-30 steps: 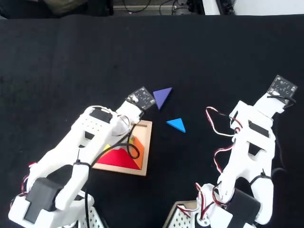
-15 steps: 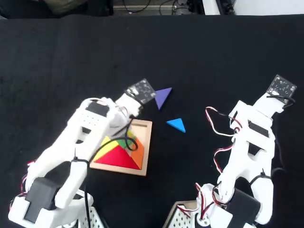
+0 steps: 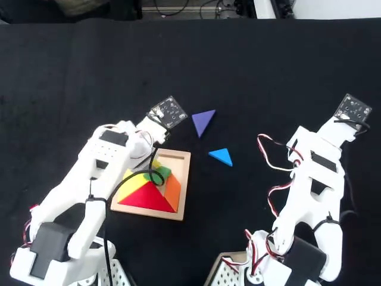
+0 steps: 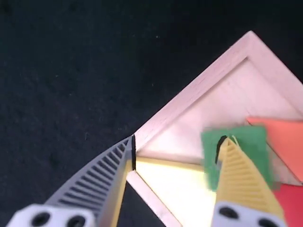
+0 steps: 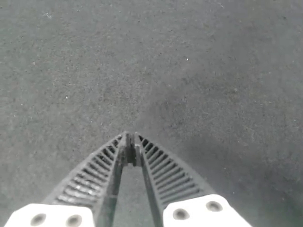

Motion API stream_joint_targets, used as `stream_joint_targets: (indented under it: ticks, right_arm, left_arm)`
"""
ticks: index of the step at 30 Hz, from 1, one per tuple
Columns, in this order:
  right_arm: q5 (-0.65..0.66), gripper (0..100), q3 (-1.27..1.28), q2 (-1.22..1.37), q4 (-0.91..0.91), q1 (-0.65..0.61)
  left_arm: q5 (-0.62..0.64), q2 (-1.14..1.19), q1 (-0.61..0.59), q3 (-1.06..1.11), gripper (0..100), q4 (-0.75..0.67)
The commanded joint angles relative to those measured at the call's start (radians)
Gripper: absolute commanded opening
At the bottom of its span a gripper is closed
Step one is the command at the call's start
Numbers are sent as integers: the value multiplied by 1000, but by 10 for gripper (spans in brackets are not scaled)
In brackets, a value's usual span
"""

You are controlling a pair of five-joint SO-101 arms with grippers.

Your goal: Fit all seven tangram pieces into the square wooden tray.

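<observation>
Pulls spread left end effector point(image 4: 180, 142) back over square wooden tray point(image 4: 189, 89); leaves purple triangle point(image 3: 203, 121), blue triangle point(image 3: 221, 157) unplaced; keeps right end effector point(image 5: 128, 146) clenched.

left arm point(image 3: 101, 173): white shell, black motors, looped black cable point(image 3: 161, 177) | right arm point(image 3: 312, 179): white, black motors, red-white wires point(image 3: 271, 158) on its 9 o'clock side | left end effector point(image 4: 181, 139): one grey, one yellow ribbed finger, screws | right end effector point(image 5: 130, 137): two grey ribbed fingers, white screwed mounts

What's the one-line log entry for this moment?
left claw: open over tray | right claw: shut | purple triangle, blue triangle: outside tray
</observation>
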Motion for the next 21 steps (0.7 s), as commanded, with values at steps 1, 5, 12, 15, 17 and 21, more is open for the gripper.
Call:
stream_joint_targets:
  ticks: [1, 5, 12, 15, 17, 21]
  right_arm:
    - [14, 15, -13, -2, -15, -15]
    - [14, 15, -13, -2, -15, -15]
    - [14, 15, -13, -2, -17, -15]
    - [14, 15, -13, -2, -17, -15]
    - [14, 15, -13, -2, -17, -15]
    - [14, 15, -13, -2, -15, -15]
  left_arm:
    - [-9, -5, -8, 47, 285, -97]
    - [-9, -5, -8, 41, 285, -114]
    - [-49, -17, -18, -38, 285, -48]
    - [21, -17, -8, -165, 284, 103]
    - [86, -28, -4, -262, 283, 206]
    - [186, -114, 65, -302, 282, 385]
